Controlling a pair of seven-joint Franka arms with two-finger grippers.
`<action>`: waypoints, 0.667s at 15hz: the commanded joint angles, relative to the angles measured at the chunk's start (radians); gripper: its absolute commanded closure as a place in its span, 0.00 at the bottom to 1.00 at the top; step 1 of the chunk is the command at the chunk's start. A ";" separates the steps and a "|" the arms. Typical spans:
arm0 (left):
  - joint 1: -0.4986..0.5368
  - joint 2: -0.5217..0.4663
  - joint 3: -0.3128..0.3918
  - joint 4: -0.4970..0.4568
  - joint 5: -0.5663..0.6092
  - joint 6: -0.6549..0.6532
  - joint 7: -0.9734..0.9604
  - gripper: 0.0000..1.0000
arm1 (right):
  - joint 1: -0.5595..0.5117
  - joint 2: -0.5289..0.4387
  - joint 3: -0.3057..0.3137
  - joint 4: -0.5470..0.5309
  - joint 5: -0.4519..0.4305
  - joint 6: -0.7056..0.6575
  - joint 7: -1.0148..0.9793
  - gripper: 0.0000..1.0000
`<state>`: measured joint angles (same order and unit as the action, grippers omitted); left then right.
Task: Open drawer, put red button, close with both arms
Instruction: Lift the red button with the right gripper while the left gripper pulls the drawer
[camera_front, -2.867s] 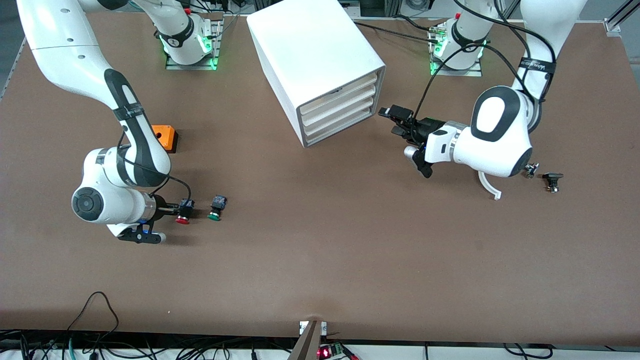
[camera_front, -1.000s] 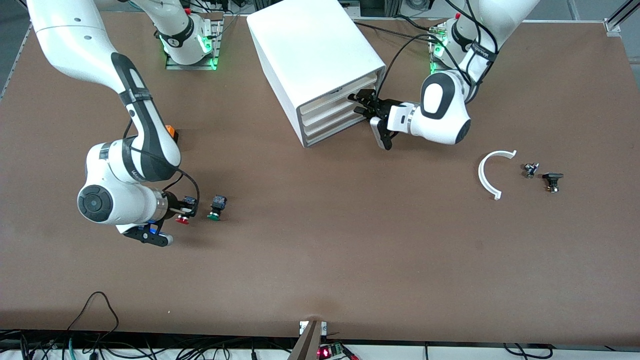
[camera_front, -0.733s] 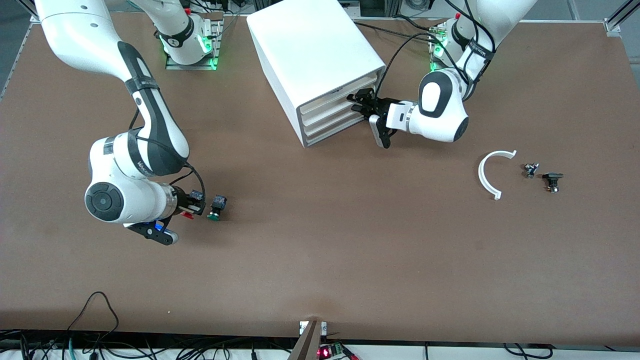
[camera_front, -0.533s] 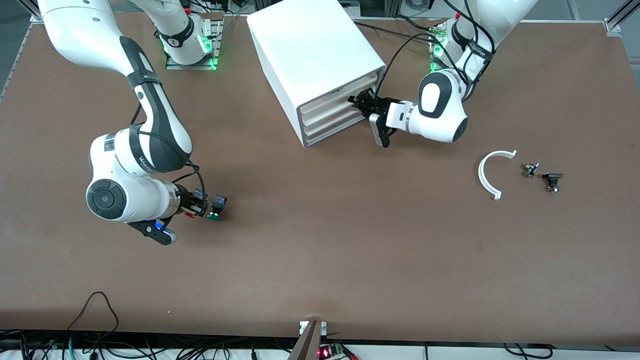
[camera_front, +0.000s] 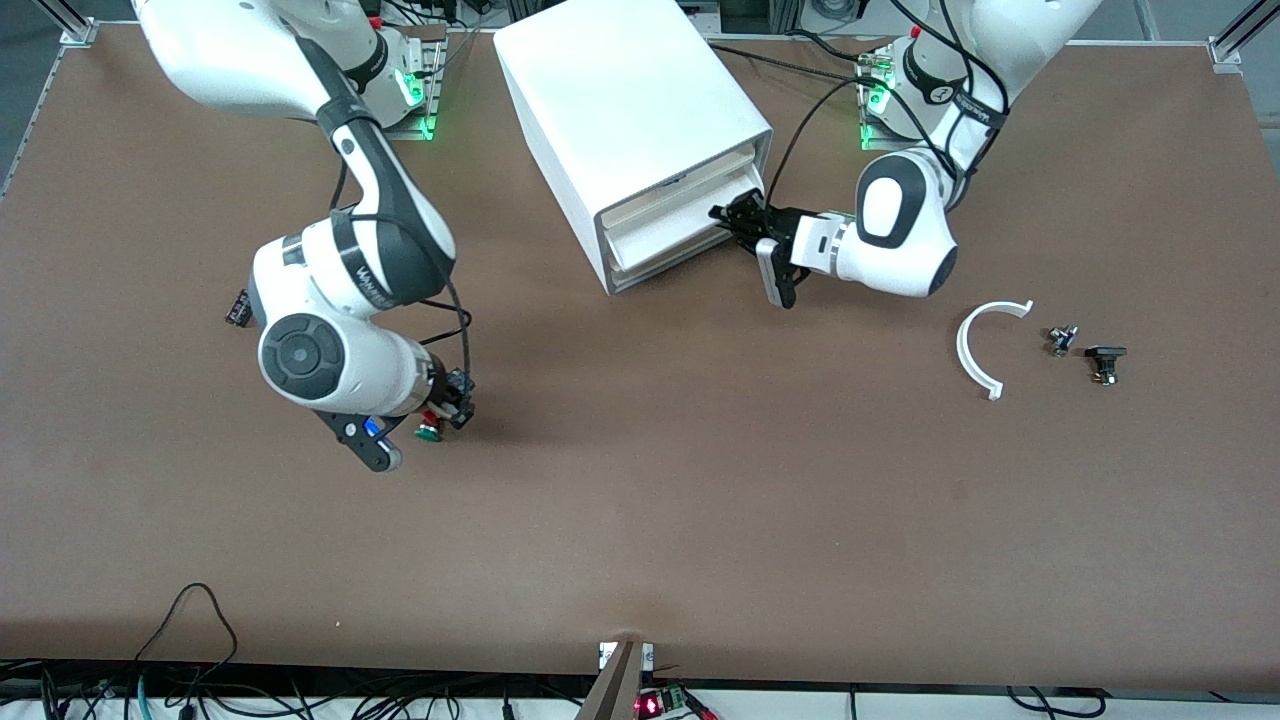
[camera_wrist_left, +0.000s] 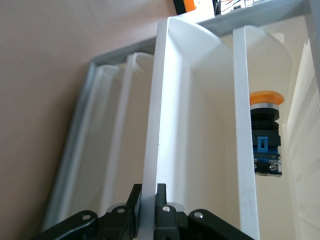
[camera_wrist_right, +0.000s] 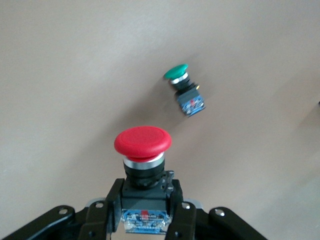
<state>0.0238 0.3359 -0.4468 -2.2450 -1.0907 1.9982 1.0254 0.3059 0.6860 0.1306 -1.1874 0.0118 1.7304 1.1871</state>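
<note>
The white cabinet (camera_front: 620, 90) stands at the table's middle, near the robots' bases. Its second highest drawer (camera_front: 670, 222) is pulled out a little. My left gripper (camera_front: 735, 217) is shut on that drawer's front wall (camera_wrist_left: 155, 125), one finger on each side of it (camera_wrist_left: 148, 192). My right gripper (camera_front: 455, 398) is shut on the black-and-blue body of the red button (camera_wrist_right: 143, 142) and holds it well above the table, cap pointing away from the fingers (camera_wrist_right: 145, 200). The red cap barely shows in the front view (camera_front: 433, 414). The green button (camera_front: 427, 432) lies on the table under it (camera_wrist_right: 184, 90).
An orange-capped button (camera_wrist_left: 266, 130) lies inside a drawer beside the gripped wall. A white curved piece (camera_front: 975, 350) and two small dark parts (camera_front: 1060, 340) (camera_front: 1104, 360) lie toward the left arm's end. A small dark part (camera_front: 237, 308) lies toward the right arm's end.
My right gripper has lifted the red button off the table and carried it toward the table's middle, over the green button. My left gripper has shut on the drawer front and pulled it out a little.
</note>
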 joint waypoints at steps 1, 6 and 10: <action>0.057 0.029 0.000 0.065 0.075 -0.010 -0.008 1.00 | 0.044 0.009 -0.005 0.058 0.011 -0.017 0.104 1.00; 0.096 0.124 0.005 0.172 0.173 -0.010 -0.014 1.00 | 0.139 0.010 0.032 0.126 0.010 0.001 0.291 1.00; 0.099 0.172 0.014 0.237 0.219 -0.009 -0.031 1.00 | 0.215 0.010 0.044 0.132 0.011 0.058 0.420 1.00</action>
<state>0.1286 0.4552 -0.4428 -2.0669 -0.9343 1.9641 1.0101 0.4954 0.6865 0.1698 -1.0799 0.0136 1.7657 1.5486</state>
